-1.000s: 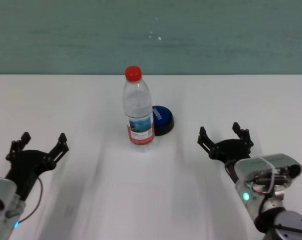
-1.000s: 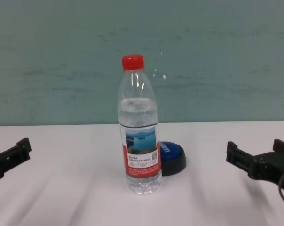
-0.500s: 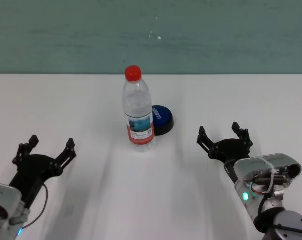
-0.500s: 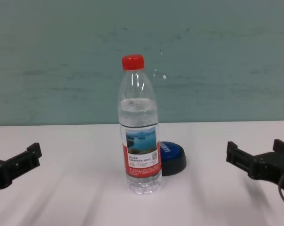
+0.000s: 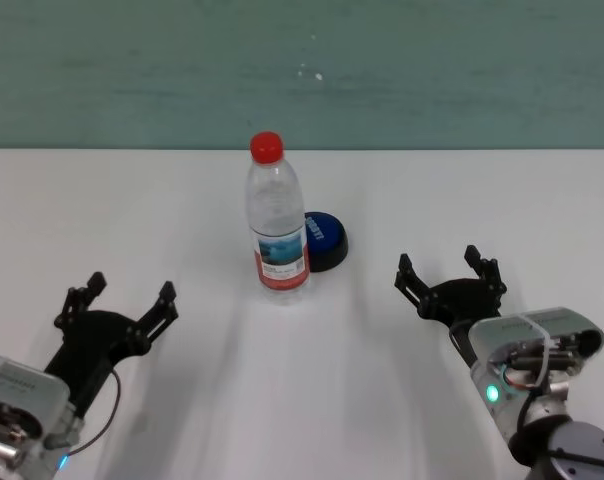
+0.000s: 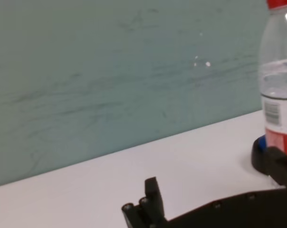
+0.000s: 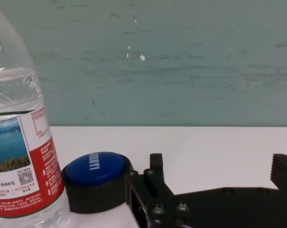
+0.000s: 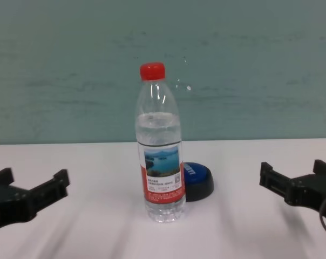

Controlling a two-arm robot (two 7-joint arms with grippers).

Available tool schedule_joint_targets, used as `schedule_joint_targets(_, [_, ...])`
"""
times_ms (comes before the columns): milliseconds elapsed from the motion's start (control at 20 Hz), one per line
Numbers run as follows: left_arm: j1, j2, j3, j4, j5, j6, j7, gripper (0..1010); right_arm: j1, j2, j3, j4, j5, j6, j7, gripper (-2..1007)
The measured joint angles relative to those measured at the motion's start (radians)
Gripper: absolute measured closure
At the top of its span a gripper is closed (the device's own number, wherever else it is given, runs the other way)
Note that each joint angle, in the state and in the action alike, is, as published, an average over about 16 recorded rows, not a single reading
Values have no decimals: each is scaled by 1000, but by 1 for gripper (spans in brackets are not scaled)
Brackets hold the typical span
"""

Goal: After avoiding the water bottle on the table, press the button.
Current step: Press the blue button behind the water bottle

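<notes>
Head: water bottle (image 5: 277, 222) upright mid-tabletop (image 5: 482, 200), screening button (image 5: 324, 239) just behind-right. Left gripper (image 5: 120, 311) spread, empty.
Right wrist: button touching bottle.
Chest: right gripper (image 8: 299, 182) spread, empty, on unblocked side.

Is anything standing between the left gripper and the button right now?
Yes. The water bottle stands upright directly in front of the button, partly hiding it from the left gripper, which is open, low at the table's near left. The open right gripper has a clear line to the button.
</notes>
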Motion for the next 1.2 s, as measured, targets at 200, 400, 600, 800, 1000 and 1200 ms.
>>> schedule_joint_targets(200, [-19,-4,21,12,10,-7,-13,10,0,0,0,0,0,0,0,1])
schedule_joint_targets(400, [-41,-5,49,25,23,-13,-26,10,0,0,0,0,0,0,0,1])
schedule_joint_targets(600, [-67,0,79,43,36,-17,-39,10,0,0,0,0,0,0,0,1])
schedule_joint_targets(800, [-97,10,106,68,51,-22,-52,10,0,0,0,0,0,0,0,1])
schedule_joint_targets(1000, [-128,24,129,99,62,-32,-68,10,0,0,0,0,0,0,0,1])
schedule_joint_targets(1200, [-162,39,144,138,63,-52,-85,10,0,0,0,0,0,0,0,1])
